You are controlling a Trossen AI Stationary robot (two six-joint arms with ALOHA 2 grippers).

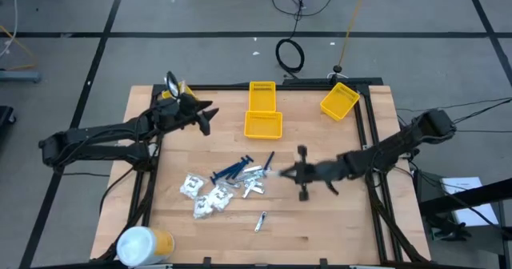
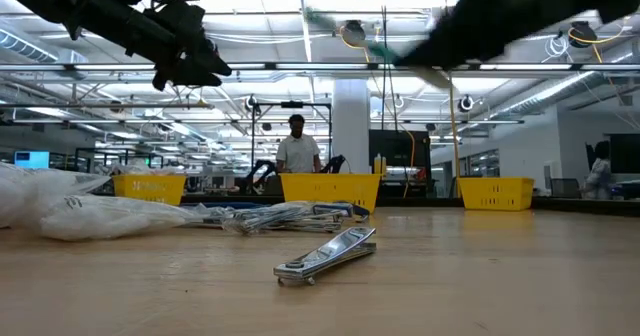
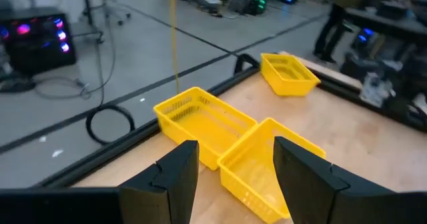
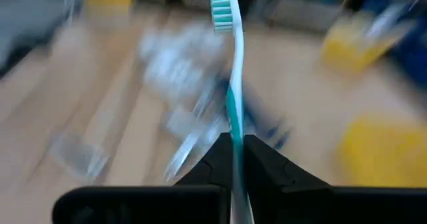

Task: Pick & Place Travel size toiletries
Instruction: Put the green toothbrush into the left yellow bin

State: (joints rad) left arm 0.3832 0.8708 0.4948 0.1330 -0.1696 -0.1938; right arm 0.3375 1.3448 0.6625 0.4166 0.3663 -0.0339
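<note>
The right gripper (image 4: 232,147) pinched a green toothbrush (image 4: 231,64) above the toiletry pile (image 1: 228,185) mid-table; the left gripper (image 3: 230,167) hung open near three yellow bins (image 1: 262,123) at the wooden table's (image 1: 336,229) far edge.

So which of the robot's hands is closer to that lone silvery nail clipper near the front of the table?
The right hand, shut on a toothbrush, is nearer the silvery nail clipper. The left hand hovers farther away, by the yellow bins.

Teal-and-white toothbrush (image 4: 233,71), yellow bins (image 1: 262,124), dark blue razors (image 1: 232,171), silvery nail clipper
</note>
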